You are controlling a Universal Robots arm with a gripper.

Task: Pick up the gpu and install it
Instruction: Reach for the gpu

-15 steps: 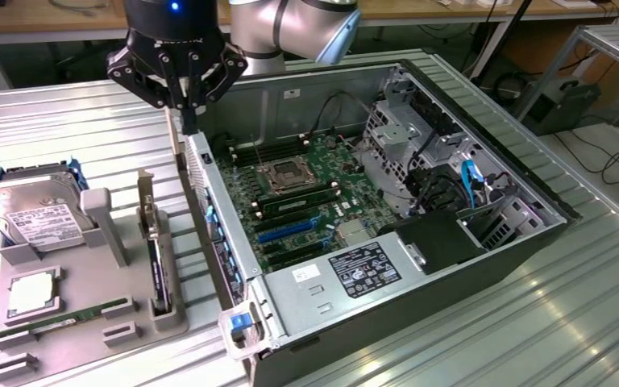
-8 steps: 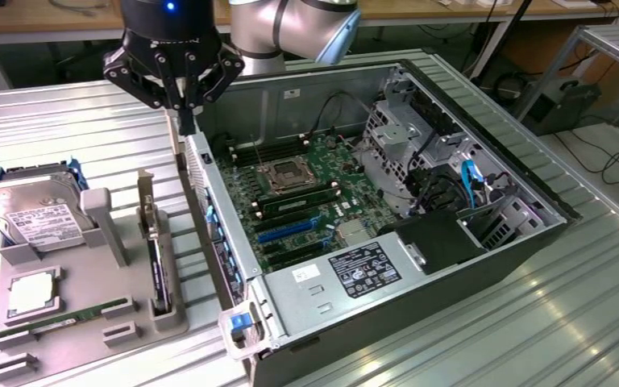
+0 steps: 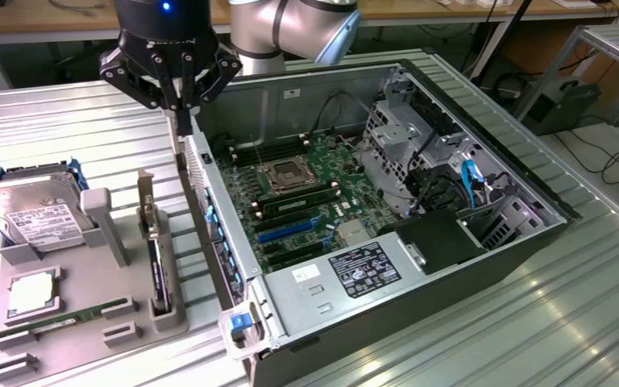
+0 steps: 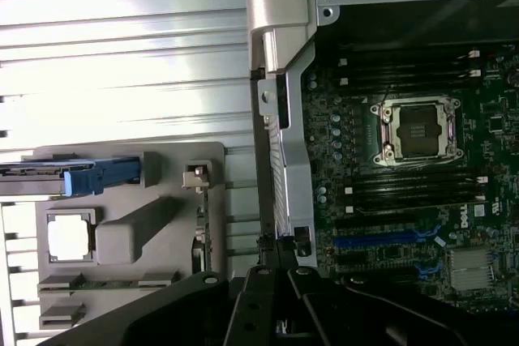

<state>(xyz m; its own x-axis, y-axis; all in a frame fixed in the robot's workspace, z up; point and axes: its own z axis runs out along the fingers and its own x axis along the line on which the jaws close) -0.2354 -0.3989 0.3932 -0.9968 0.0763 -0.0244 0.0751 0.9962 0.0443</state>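
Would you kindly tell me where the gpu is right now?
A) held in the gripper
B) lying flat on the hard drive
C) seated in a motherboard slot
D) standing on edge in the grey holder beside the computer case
D: the gpu stands on edge in the grey holder, apart from the gripper above.

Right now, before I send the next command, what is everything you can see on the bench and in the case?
gpu: one, black with silver bracket, standing on edge in the holder.
hard drive: one, silver with white label, blue carrier, on the holder.
processor chip: one, silver, in a holder recess.
memory stick: one, green, lying in the holder.
holder: one, grey, at the exterior view's left of the case.
computer case: one, black and silver, open on the table.
motherboard: one, green, inside the case.
table: one, ribbed silver.
arm: one, silver-grey, behind the case.
tool: one, black, above the case wall nearest the holder, apart from the gpu.
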